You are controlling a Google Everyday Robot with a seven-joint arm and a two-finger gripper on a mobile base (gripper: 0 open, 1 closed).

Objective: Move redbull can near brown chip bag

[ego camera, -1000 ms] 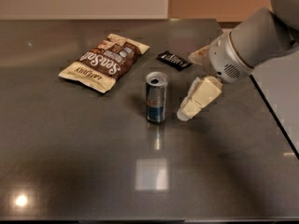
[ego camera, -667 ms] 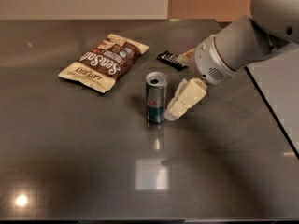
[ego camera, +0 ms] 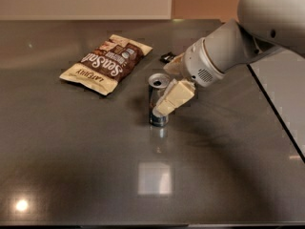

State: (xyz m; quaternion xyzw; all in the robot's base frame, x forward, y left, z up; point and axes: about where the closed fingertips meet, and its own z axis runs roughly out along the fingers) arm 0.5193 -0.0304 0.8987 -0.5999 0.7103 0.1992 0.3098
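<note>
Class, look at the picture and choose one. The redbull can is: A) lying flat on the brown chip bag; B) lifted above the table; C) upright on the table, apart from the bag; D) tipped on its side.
C: the redbull can stands upright on the table, clear of the brown chip bag, with the gripper right at the can.

Redbull can (ego camera: 158, 81): shiny metal. Gripper (ego camera: 166, 91), right at can: matt cream plastic. Brown chip bag (ego camera: 107, 63), L of can: crinkly, semi-gloss. Table (ego camera: 71, 151) under can: smooth, glossy, dark.
</note>
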